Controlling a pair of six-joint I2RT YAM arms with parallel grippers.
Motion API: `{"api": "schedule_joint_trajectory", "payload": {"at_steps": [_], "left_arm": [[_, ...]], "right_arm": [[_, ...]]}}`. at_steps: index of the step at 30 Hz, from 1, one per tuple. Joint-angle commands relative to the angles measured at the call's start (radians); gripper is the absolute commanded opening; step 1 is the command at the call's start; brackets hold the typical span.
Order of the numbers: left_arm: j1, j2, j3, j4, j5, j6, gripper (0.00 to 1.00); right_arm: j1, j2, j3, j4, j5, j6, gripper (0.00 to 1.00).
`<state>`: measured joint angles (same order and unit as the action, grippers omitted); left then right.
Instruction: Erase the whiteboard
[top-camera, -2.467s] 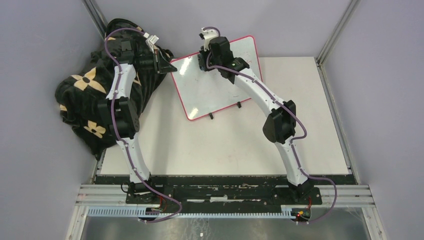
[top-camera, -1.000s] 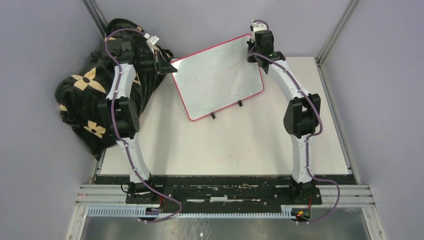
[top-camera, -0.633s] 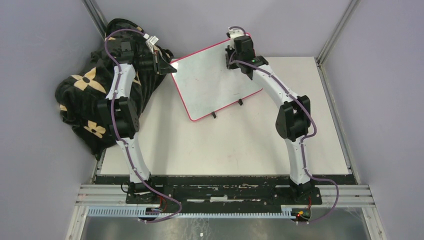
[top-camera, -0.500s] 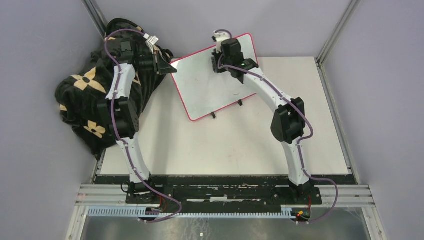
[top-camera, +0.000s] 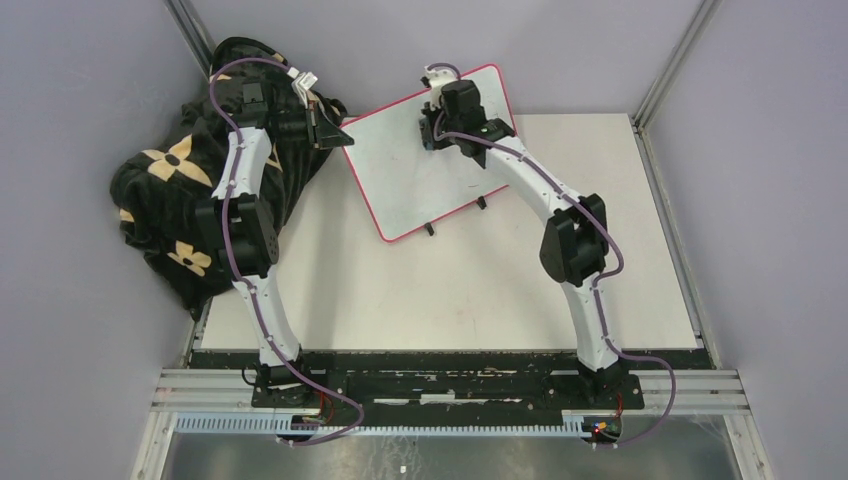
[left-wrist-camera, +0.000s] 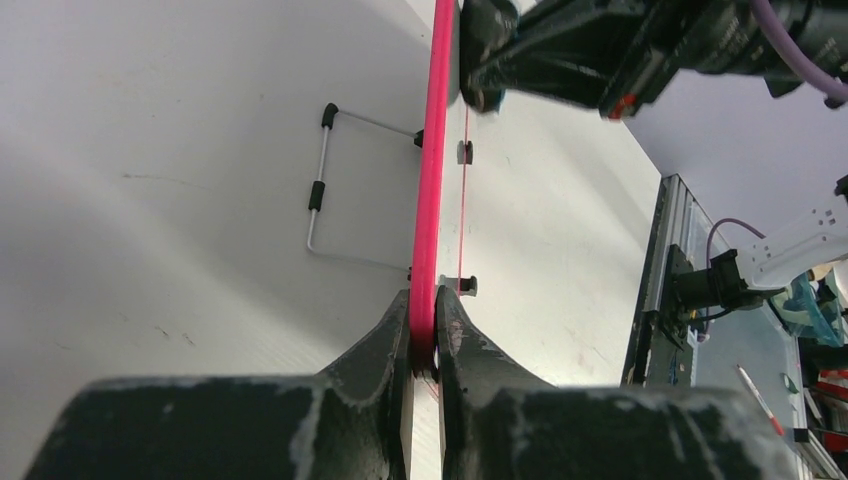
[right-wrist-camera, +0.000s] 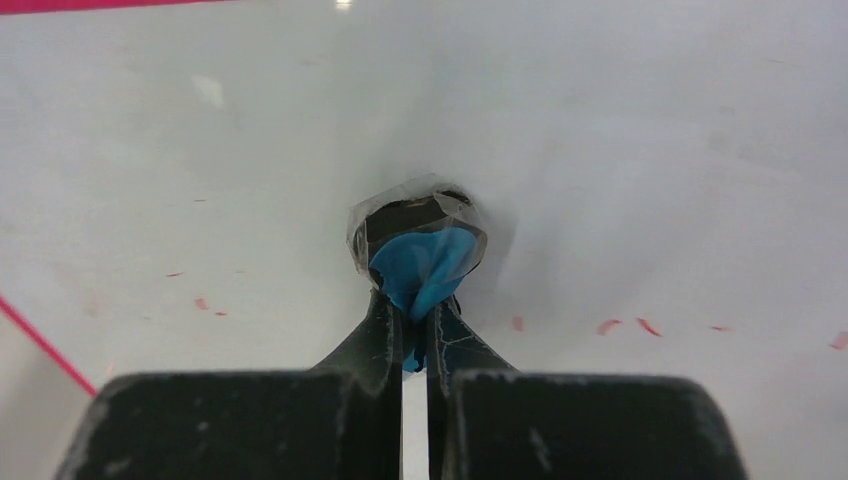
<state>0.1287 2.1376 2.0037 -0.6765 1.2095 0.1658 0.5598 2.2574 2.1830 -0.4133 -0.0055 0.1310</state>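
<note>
The whiteboard (top-camera: 410, 170), white with a red-pink frame and two small black feet, stands tilted at the back of the table. My left gripper (top-camera: 340, 132) is shut on its left corner; the left wrist view shows the jaws pinching the pink frame (left-wrist-camera: 432, 180). My right gripper (top-camera: 432, 128) is shut on a small blue eraser (right-wrist-camera: 420, 265) and presses it against the board face (right-wrist-camera: 620, 150) near the top edge. Faint red marker flecks (right-wrist-camera: 640, 326) lie on the board beside the eraser.
A black bag with cream flower prints (top-camera: 175, 190) lies off the table's left edge. Grey walls and metal posts (top-camera: 670, 60) close in the back. The board's wire stand (left-wrist-camera: 318, 190) shows behind it in the left wrist view.
My right gripper with the eraser has swept left across the board's top, from its right corner to the upper middle. The left gripper has kept its hold on the corner.
</note>
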Motion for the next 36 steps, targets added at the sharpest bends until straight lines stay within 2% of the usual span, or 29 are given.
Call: {"api": "schedule_joint_trajectory", "payload": {"at_steps": [1, 13, 25, 36], "left_arm": [[0.008, -0.018, 0.038, 0.011, -0.031, 0.072, 0.03], [0.008, -0.014, 0.040, 0.009, -0.031, 0.069, 0.03], [0.006, -0.012, 0.044, 0.010, -0.036, 0.065, 0.03], [0.005, -0.015, 0.038, 0.009, -0.033, 0.063, 0.03]], "right_arm": [[-0.134, -0.035, -0.046, 0.028, 0.103, -0.007, 0.01], [-0.305, -0.085, -0.098, 0.055, 0.168, -0.016, 0.01], [-0.298, -0.090, -0.078, 0.080, 0.075, 0.008, 0.01], [-0.238, 0.015, 0.152, 0.016, -0.028, 0.047, 0.01]]}}
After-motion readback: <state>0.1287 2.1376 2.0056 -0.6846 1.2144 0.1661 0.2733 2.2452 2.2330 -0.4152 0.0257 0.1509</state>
